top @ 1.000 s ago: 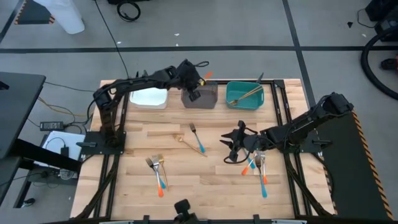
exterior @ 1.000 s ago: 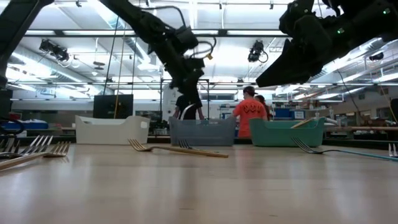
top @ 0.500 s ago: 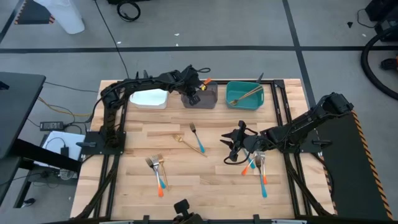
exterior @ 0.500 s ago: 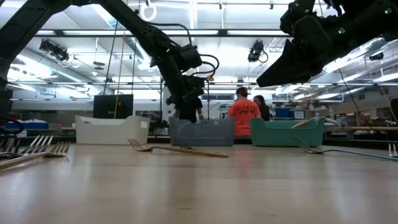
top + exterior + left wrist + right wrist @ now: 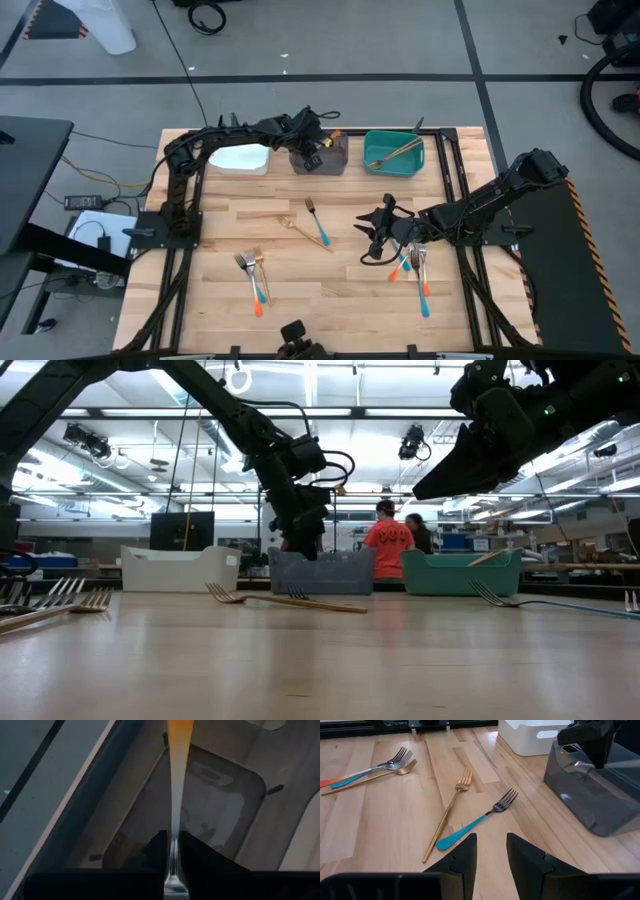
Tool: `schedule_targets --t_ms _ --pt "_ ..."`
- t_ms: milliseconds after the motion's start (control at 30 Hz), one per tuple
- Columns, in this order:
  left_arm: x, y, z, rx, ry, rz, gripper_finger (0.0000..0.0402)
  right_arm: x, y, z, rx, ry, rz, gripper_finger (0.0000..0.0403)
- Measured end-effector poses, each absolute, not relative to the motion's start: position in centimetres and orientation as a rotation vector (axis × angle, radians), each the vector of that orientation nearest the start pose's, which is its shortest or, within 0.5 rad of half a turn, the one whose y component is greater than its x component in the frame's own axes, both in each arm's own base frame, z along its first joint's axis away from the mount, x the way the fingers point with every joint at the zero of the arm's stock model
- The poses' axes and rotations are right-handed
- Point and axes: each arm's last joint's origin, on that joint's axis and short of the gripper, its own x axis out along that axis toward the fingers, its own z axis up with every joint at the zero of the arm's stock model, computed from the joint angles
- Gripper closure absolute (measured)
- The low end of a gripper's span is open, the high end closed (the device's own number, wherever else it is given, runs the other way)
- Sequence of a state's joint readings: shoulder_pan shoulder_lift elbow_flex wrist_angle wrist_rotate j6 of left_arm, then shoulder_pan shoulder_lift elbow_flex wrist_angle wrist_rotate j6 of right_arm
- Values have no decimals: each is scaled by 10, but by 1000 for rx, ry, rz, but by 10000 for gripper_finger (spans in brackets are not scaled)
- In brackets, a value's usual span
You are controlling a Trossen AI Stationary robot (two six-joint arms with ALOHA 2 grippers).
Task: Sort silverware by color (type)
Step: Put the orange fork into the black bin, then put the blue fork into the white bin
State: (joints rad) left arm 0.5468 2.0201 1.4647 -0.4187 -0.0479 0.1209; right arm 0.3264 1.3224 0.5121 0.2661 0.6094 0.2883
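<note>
My left gripper (image 5: 312, 148) hangs over the grey bin (image 5: 322, 160) at the table's far edge, shut on an orange-handled utensil (image 5: 175, 795); in the low view its fingers (image 5: 300, 535) dip behind the bin's wall (image 5: 322, 572). My right gripper (image 5: 375, 236) is open and hovers above the table's right middle. Past its fingertips (image 5: 490, 851) a blue-handled fork (image 5: 475, 822) and a gold fork (image 5: 447, 810) lie flat on the wood. Gold utensils (image 5: 400, 150) rest in the teal bin (image 5: 393, 165). My left gripper pinches the orange-handled utensil between its two fingers at the silver neck (image 5: 173, 834), close to the head. The orange handle (image 5: 179, 730) sticks out beyond the fingertips, above the grey bin's floor. The utensil is lifted clear; its head is hidden between the fingers.
A white bin (image 5: 240, 158) stands left of the grey one. Mixed forks lie in a cluster at the near left (image 5: 255, 275) and another at the near right (image 5: 415, 268). People (image 5: 392, 540) stand in the room beyond the table.
My left gripper, still shut on the orange-handled utensil, has come down from above the grey bin until its fingers reach behind the bin's wall; the arm has stretched lower over the far edge. My right gripper has kept still.
</note>
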Motion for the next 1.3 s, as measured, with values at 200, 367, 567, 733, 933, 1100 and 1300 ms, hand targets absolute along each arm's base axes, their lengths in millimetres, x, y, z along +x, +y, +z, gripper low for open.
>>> schedule_targets --t_ms 200,367,567,733,933,1100,1300 --pt "365 224 183 -121 995 477 292 238 63 176 32 442 -342 286" --pt "361 221 195 -92 1000 461 284 238 63 176 31 442 -342 286" --pt "355 211 220 -69 973 449 283 238 63 175 28 448 -342 286" --pt "352 196 241 -48 950 428 283 237 63 175 25 453 -343 286" --pt "344 171 271 -6 926 383 283 238 61 175 21 452 -354 286" --pt "338 149 289 17 922 339 283 239 58 175 8 451 -364 286" --pt "330 121 304 41 948 277 283 240 54 176 -14 450 -373 286"
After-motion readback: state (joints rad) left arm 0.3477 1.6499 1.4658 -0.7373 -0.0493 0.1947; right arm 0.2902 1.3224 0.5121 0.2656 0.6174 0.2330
